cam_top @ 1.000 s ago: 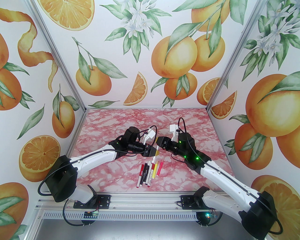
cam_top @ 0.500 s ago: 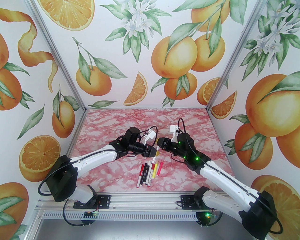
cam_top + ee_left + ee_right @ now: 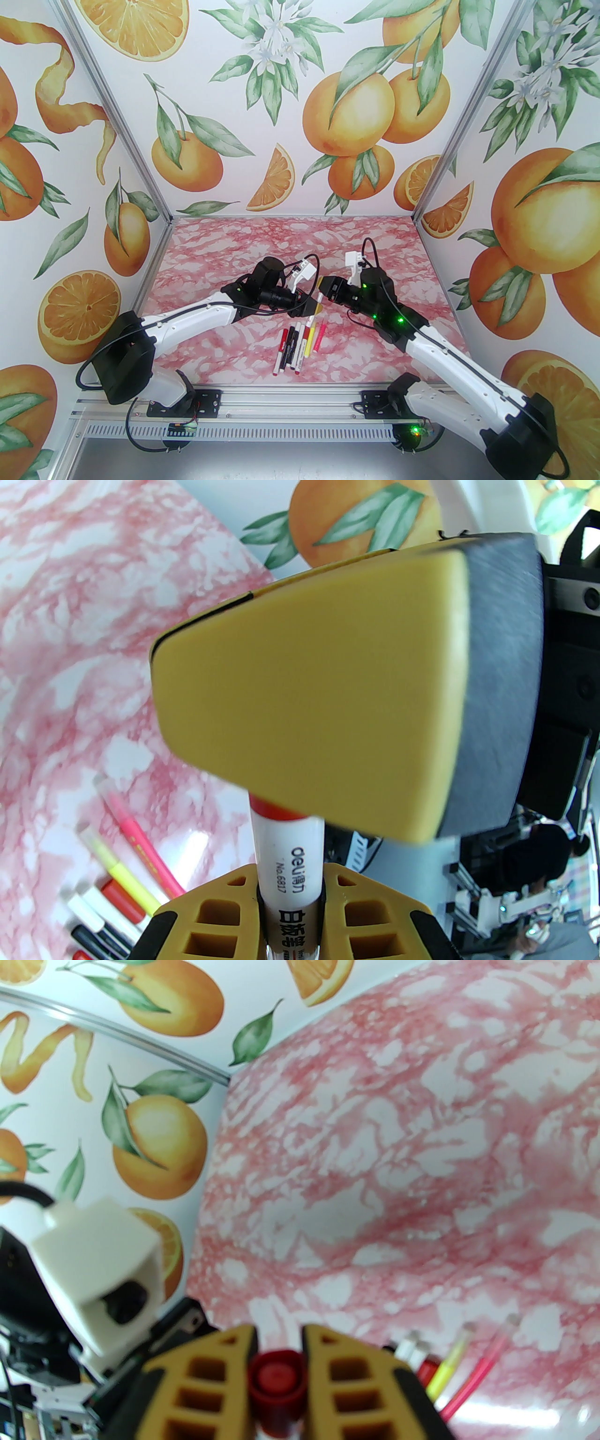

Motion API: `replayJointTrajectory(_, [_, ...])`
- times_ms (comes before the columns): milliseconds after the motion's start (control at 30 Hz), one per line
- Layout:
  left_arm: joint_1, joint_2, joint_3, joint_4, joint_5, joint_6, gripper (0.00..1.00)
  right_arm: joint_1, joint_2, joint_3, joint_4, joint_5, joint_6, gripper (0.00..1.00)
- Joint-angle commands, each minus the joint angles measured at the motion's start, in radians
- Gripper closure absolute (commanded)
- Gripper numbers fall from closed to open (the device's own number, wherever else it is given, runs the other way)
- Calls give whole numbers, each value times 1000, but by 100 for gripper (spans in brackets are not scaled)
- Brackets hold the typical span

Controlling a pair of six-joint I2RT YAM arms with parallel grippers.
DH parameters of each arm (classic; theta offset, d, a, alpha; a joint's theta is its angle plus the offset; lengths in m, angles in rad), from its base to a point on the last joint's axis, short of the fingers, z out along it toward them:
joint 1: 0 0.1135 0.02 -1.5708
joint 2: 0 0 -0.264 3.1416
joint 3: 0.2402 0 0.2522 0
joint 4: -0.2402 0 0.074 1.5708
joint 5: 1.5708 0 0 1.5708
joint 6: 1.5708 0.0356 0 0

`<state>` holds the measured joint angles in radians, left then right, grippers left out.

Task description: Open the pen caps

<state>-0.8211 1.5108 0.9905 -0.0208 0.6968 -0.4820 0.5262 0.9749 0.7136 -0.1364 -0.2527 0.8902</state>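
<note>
A pink-marbled tabletop boxed by orange-print walls, pens near front.

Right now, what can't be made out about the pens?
Left wrist: cap joint of the held pen, behind a yellow finger pad.
Right wrist: red cap blurred, its barrel hidden behind it.
Top external: table pens too small to tell caps on or off.

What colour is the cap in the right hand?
Red; the cap shows best in the right wrist view, clamped by the right hand.
</note>
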Motion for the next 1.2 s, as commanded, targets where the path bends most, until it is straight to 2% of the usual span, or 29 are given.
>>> replayJointTrajectory(0, [-49, 6, -11, -107, 98, 39, 100, -88, -13, 47, 98, 117, -8, 96])
replayJointTrajectory(533, [-83, 47, -3, -40, 122, -1, 100, -117, 25, 78, 171, 139, -17, 98])
replayJointTrajectory(1167, [-90, 55, 16, -51, 115, 10, 100, -164, 82, 165, 181, 118, -32, 100])
